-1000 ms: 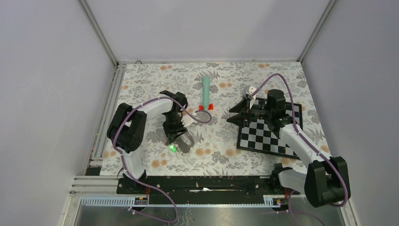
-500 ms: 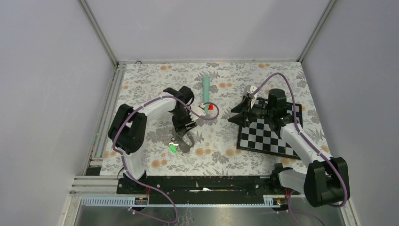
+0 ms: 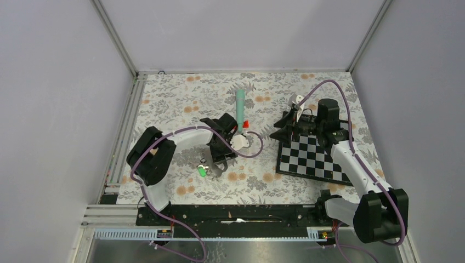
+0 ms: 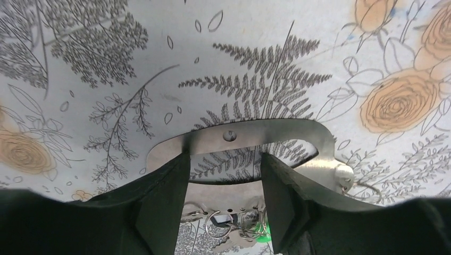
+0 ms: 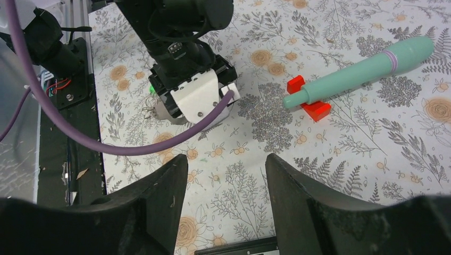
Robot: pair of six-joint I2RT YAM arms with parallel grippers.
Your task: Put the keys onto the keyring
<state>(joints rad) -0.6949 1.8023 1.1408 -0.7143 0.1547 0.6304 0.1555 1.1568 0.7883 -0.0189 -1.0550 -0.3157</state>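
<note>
The keyring (image 4: 239, 133) is a flat grey metal oval loop lying on the floral table; in the top view (image 3: 217, 170) it shows just near of my left gripper. My left gripper (image 4: 223, 167) is open and low over it, with the fingers (image 4: 165, 196) astride the loop's opening and nothing between them. Small wire rings (image 4: 218, 226) and the green key head (image 4: 261, 232) lie at the loop's near band. The green key (image 3: 202, 171) rests on the table with a small metal piece (image 3: 203, 163) beside it. My right gripper (image 5: 226, 175) is open and empty, raised left of the chessboard.
A teal cone-shaped stick (image 3: 240, 107) with a red base (image 3: 245, 124) lies behind the left gripper; it also shows in the right wrist view (image 5: 361, 66). A chessboard (image 3: 312, 159) lies at the right. The left arm's purple cable (image 3: 253, 148) loops between the arms.
My left gripper has moved right off the green key, which stays on the table, and now sits over the keyring. The right arm has shifted slightly right and back.
</note>
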